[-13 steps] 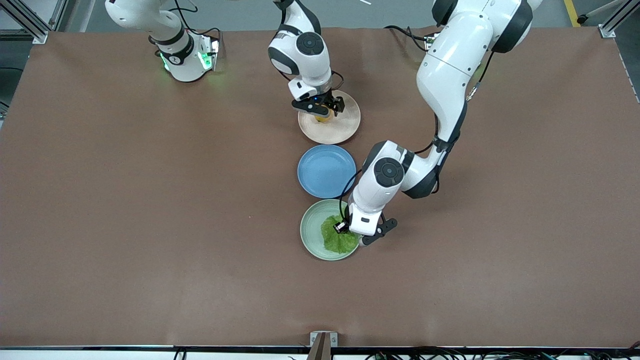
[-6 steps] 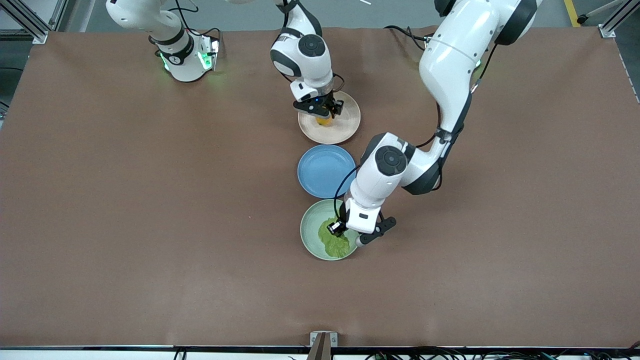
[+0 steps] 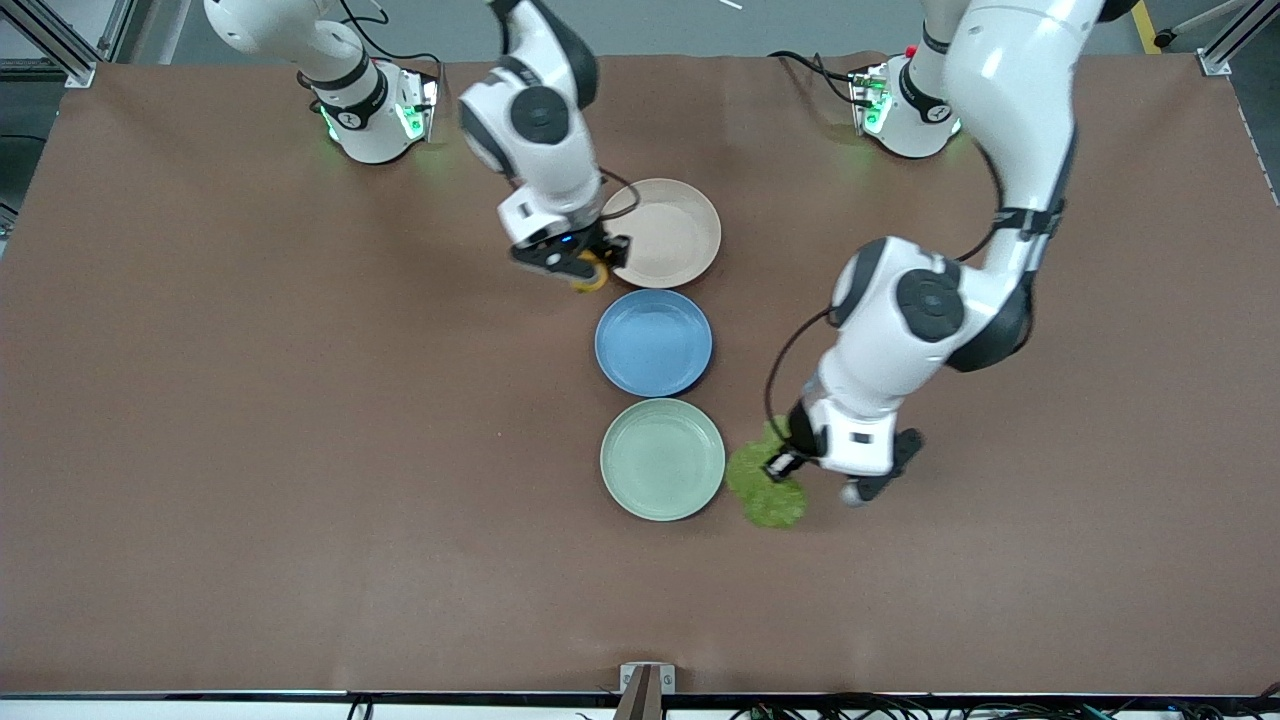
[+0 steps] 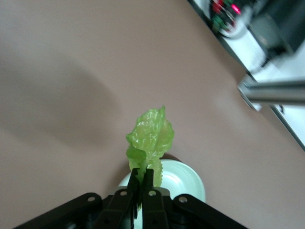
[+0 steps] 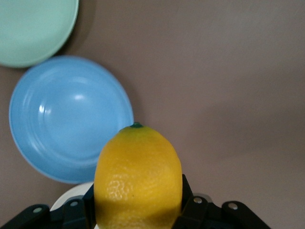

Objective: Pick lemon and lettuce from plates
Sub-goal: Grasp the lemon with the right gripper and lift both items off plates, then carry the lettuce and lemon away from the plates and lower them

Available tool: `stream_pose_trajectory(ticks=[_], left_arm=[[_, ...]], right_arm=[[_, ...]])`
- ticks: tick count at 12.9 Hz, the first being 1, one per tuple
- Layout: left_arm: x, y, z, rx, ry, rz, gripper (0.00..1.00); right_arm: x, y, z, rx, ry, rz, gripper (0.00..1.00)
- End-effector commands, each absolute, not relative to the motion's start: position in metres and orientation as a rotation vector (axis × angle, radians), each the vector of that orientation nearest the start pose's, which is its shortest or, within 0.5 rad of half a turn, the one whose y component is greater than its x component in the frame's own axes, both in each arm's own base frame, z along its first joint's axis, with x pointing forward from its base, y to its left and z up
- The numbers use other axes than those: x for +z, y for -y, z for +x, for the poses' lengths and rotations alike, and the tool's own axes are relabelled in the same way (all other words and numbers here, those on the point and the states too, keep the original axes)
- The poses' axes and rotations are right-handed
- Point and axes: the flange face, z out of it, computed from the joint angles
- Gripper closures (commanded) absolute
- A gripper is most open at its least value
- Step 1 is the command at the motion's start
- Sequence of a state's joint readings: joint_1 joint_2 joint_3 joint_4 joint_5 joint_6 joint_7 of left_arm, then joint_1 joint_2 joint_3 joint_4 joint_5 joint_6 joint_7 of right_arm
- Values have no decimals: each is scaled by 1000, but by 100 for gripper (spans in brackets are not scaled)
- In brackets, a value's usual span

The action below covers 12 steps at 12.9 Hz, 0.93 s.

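My right gripper is shut on the yellow lemon and holds it in the air over the table beside the beige-pink plate. The lemon is at the lower middle of the right wrist view. My left gripper is shut on the crinkled green lettuce and holds it over the table beside the mint green plate, toward the left arm's end. In the left wrist view the lettuce hangs from the shut fingers, with the mint plate below. Both plates are bare.
A blue plate lies between the beige-pink and mint plates; it also shows in the right wrist view. Both arm bases stand at the table's edge farthest from the front camera. Brown table surrounds the plates.
My right gripper lifted the lemon off the beige-pink plate and moved toward the right arm's end. My left gripper lifted the lettuce out of the mint plate and moved toward the left arm's end.
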State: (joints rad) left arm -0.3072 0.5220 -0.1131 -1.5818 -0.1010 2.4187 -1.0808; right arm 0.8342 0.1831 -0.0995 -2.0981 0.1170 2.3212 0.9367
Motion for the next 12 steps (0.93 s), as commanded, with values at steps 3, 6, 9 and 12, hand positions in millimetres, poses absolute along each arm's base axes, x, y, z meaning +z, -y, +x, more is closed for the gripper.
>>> stream_pose_trajectory(ticks=[3, 6, 9, 12], left_arm=[[345, 189, 598, -271, 1422, -3122, 94], [311, 132, 565, -274, 1511, -3032, 94], [282, 106, 551, -276, 1556, -2993, 94], [256, 92, 542, -302, 1601, -2972, 94]], right_arm=[[301, -212, 528, -16, -142, -3112, 100], [267, -140, 554, -7, -45, -3128, 99], [222, -108, 566, -56, 14, -3137, 99], [211, -74, 573, -43, 71, -3142, 99]])
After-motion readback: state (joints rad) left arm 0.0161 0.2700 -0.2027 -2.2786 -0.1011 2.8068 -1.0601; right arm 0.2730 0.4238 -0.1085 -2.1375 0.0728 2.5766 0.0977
